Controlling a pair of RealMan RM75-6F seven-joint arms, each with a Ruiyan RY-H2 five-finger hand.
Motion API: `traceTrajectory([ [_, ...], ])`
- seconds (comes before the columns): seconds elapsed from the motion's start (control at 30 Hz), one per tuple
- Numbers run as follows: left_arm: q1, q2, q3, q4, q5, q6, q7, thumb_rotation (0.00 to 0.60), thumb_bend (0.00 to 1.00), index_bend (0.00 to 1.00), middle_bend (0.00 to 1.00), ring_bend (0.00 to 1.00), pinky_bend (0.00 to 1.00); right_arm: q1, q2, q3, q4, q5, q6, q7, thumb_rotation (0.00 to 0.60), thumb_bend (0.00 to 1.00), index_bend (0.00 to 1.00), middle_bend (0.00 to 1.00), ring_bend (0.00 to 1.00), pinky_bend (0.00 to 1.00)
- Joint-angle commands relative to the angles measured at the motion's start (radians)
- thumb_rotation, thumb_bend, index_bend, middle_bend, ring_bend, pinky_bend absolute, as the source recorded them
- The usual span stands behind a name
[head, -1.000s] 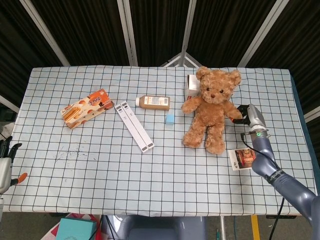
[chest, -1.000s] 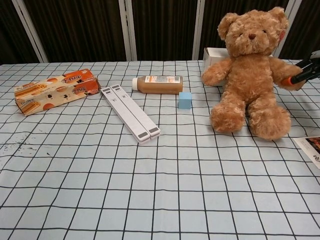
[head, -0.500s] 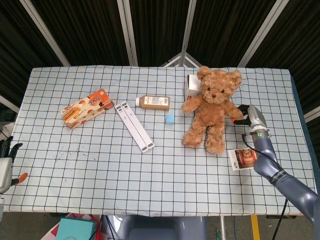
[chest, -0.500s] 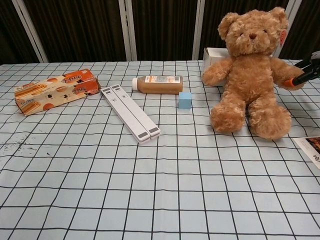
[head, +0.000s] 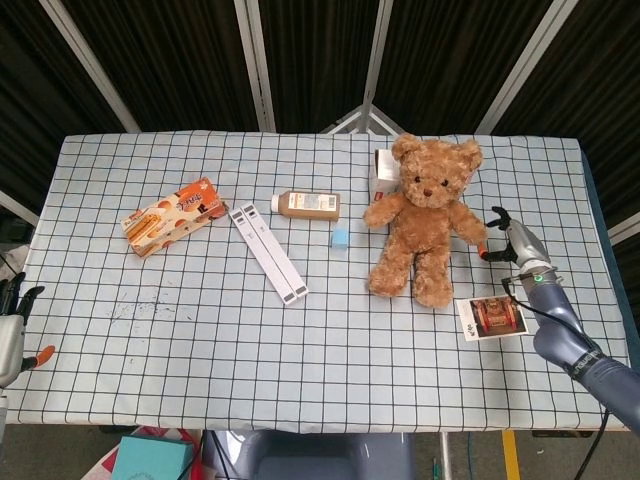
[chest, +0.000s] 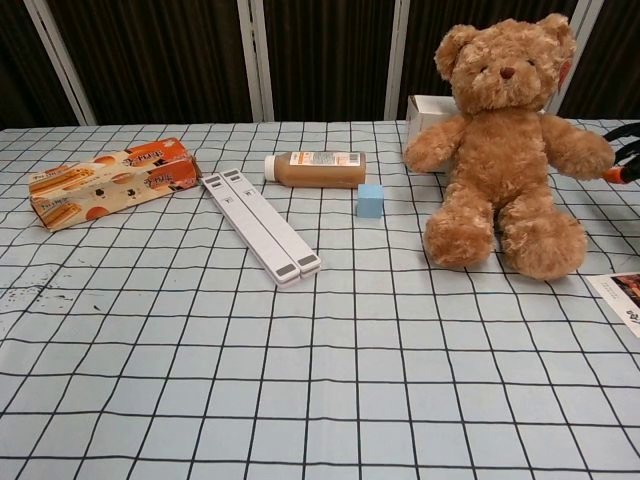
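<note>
A brown teddy bear (head: 425, 220) (chest: 505, 140) sits upright at the table's right. My right hand (head: 510, 238) (chest: 625, 160) hovers just right of the bear's outstretched arm, fingers spread and holding nothing; a small gap separates them. In the chest view only its fingers show at the right edge. My left hand (head: 10, 330) hangs beyond the table's left edge with fingers apart and nothing in it.
A white box (head: 383, 168) (chest: 428, 112) stands behind the bear. A brown bottle (head: 308, 205) lies on its side near a blue cube (head: 340, 238). A long white folded bar (head: 268, 252) and an orange snack packet (head: 172, 215) lie at left. A picture card (head: 490, 317) lies to the left of my right forearm.
My right hand has let go of the bear's arm and drawn back to the right. The bear's arm still stretches outward. The left hand has not moved.
</note>
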Motion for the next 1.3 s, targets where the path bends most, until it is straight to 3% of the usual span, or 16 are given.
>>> traceTrajectory([
  [0.03, 0.0, 0.002, 0.001, -0.001, 0.005, -0.001, -0.003, 0.6, 0.24, 0.16, 0.0, 0.0, 0.03, -0.059, 0.065, -0.022, -0.075, -0.037, 0.028, 0.018, 0.6, 0.44, 0.03, 0.22, 0.15, 0.0],
  [0.17, 0.001, 0.006, 0.005, -0.004, 0.011, 0.0, -0.008, 0.6, 0.24, 0.16, 0.0, 0.0, 0.03, -0.152, 0.134, -0.024, -0.189, -0.102, 0.124, 0.062, 0.6, 0.44, 0.01, 0.21, 0.15, 0.0],
  [0.3, 0.004, 0.01, 0.01, -0.008, 0.023, 0.003, -0.016, 0.6, 0.24, 0.16, 0.0, 0.0, 0.03, -0.297, 0.218, -0.039, -0.357, -0.253, 0.302, 0.136, 0.6, 0.44, 0.0, 0.2, 0.14, 0.0],
  [0.5, 0.005, 0.011, 0.023, -0.013, 0.046, 0.003, -0.015, 0.6, 0.24, 0.16, 0.0, 0.0, 0.03, -0.507, 0.277, -0.133, -0.52, -0.521, 0.653, 0.164, 0.6, 0.38, 0.0, 0.19, 0.13, 0.0],
  [0.73, 0.01, 0.012, 0.037, -0.019, 0.074, 0.011, -0.014, 0.6, 0.24, 0.16, 0.0, 0.0, 0.03, -0.623, 0.235, -0.24, -0.544, -0.677, 0.893, -0.002, 0.6, 0.33, 0.0, 0.15, 0.06, 0.0],
  [0.93, 0.015, 0.022, 0.04, -0.019, 0.084, 0.013, -0.032, 0.6, 0.24, 0.16, 0.0, 0.0, 0.03, -0.642, 0.243, -0.315, -0.559, -0.766, 0.928, -0.197, 0.6, 0.33, 0.0, 0.12, 0.02, 0.0],
  [1.1, 0.019, 0.03, 0.043, -0.02, 0.095, 0.019, -0.049, 0.6, 0.24, 0.16, 0.0, 0.0, 0.03, -0.645, 0.219, -0.318, -0.534, -0.829, 0.994, -0.316, 0.6, 0.33, 0.0, 0.12, 0.02, 0.0],
  [1.3, 0.024, 0.034, 0.044, -0.018, 0.111, 0.028, -0.065, 0.6, 0.24, 0.16, 0.0, 0.0, 0.03, -0.649, 0.149, -0.316, -0.391, -0.959, 1.119, -0.278, 0.6, 0.33, 0.0, 0.11, 0.02, 0.0],
])
